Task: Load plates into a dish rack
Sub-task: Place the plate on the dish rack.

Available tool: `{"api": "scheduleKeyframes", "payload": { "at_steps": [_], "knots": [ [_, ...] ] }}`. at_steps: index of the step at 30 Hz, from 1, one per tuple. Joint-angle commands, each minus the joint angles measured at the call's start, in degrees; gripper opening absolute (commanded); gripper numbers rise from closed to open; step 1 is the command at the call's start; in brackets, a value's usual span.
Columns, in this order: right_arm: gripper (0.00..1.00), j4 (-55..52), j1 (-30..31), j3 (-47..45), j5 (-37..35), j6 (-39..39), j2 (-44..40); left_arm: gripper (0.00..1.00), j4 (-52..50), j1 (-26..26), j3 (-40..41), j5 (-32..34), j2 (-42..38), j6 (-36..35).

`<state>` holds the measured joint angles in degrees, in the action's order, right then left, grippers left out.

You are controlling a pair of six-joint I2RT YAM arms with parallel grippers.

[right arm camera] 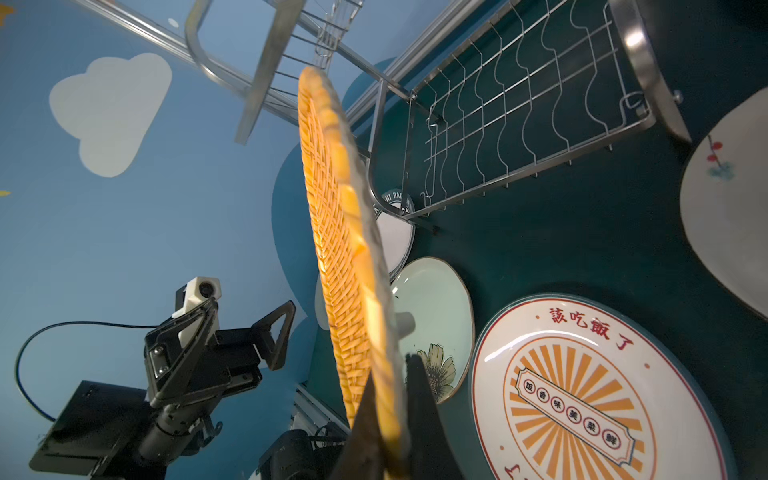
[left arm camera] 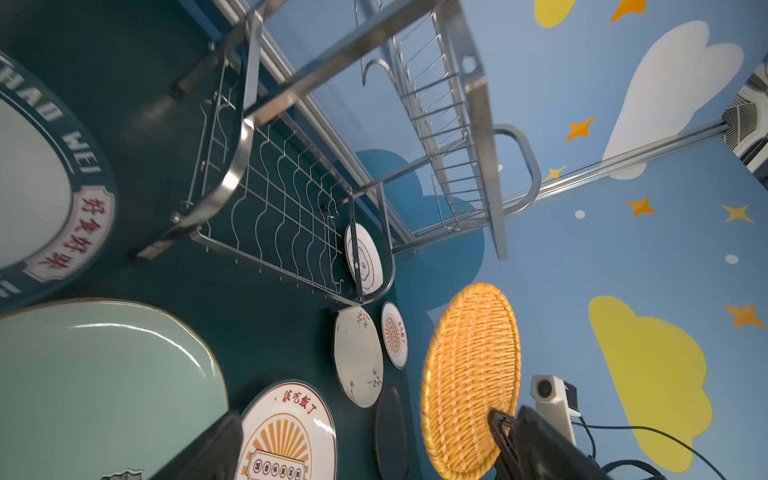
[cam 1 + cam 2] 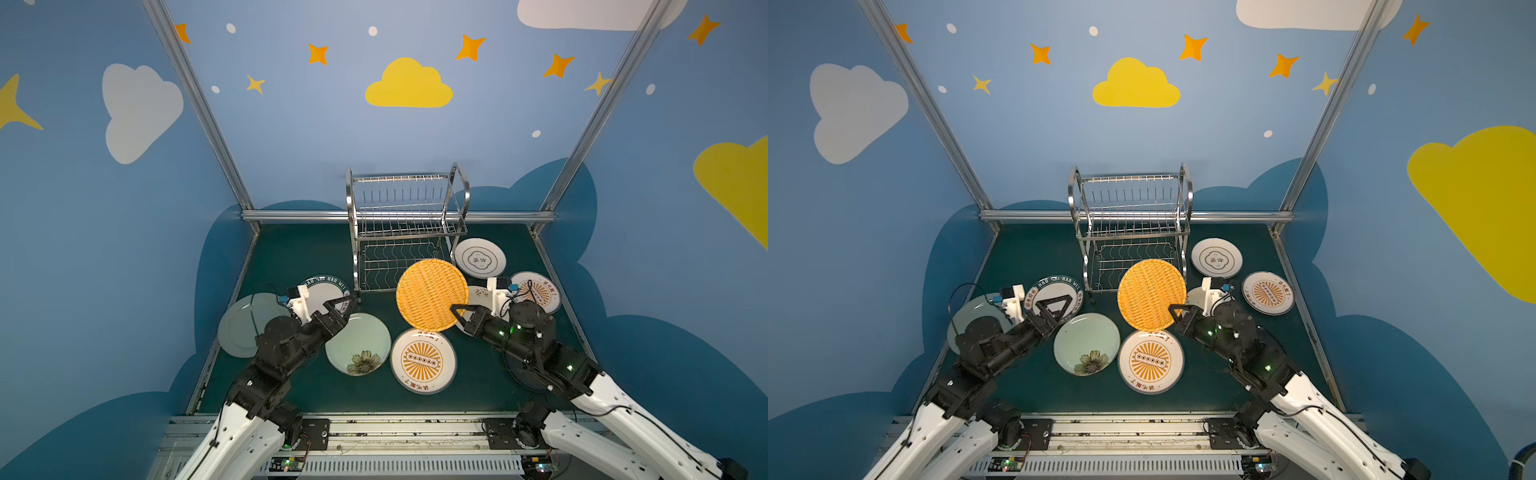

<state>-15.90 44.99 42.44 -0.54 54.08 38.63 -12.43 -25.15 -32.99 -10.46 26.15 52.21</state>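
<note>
The woven orange plate (image 3: 432,295) (image 3: 1151,295) hangs tilted on edge in front of the dish rack (image 3: 405,224) (image 3: 1129,224), level with its lower tier. My right gripper (image 3: 457,311) (image 1: 388,374) is shut on the plate's lower rim (image 1: 336,232). Both tiers of the steel rack hold no plates. My left gripper (image 3: 343,303) (image 1: 245,328) stands open and holds nothing, above the green-lettered rim plate (image 3: 322,291). Flat on the mat lie a pale green plate (image 3: 245,328), a flower-printed plate (image 3: 357,345) and an orange-sunburst plate (image 3: 423,360).
Right of the rack lie a white plate with a cloud emblem (image 3: 480,257) and a second sunburst plate (image 3: 536,292). The right arm partly hides a cream sprigged plate (image 2: 359,357) and a dark navy plate (image 2: 390,432). Aluminium rails edge the green mat (image 3: 291,257).
</note>
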Motion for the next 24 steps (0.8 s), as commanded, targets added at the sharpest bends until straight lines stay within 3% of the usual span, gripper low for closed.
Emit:
{"api": "scheduleKeyframes", "payload": {
  "at_steps": [1,4,8,14,20,24],
  "knots": [
    [0.00,-0.03,0.36,4.05,1.64,-8.75,-2.48,1.00,-13.17,0.81,-4.84,6.60,-3.35,-11.66],
    [0.00,-1.47,0.36,7.58,4.03,-11.14,-2.06,1.00,-15.43,1.23,-7.93,7.64,-2.71,-15.49],
    [0.00,-1.16,0.29,11.48,3.38,-12.12,0.16,1.00,-19.01,1.42,-13.11,6.36,4.45,-17.31],
    [0.00,-4.48,0.34,22.27,0.35,-16.45,6.77,1.00,-15.42,1.74,-16.94,-1.19,13.07,-19.21],
    [0.00,-9.68,0.28,36.85,-8.91,-22.16,16.30,1.00,-20.25,1.75,-26.40,-9.38,23.31,-22.38],
    [0.00,-15.24,0.05,48.31,-16.53,-26.60,25.10,1.00,-17.71,1.77,-27.26,-16.38,24.96,-24.42]
  ]
}}
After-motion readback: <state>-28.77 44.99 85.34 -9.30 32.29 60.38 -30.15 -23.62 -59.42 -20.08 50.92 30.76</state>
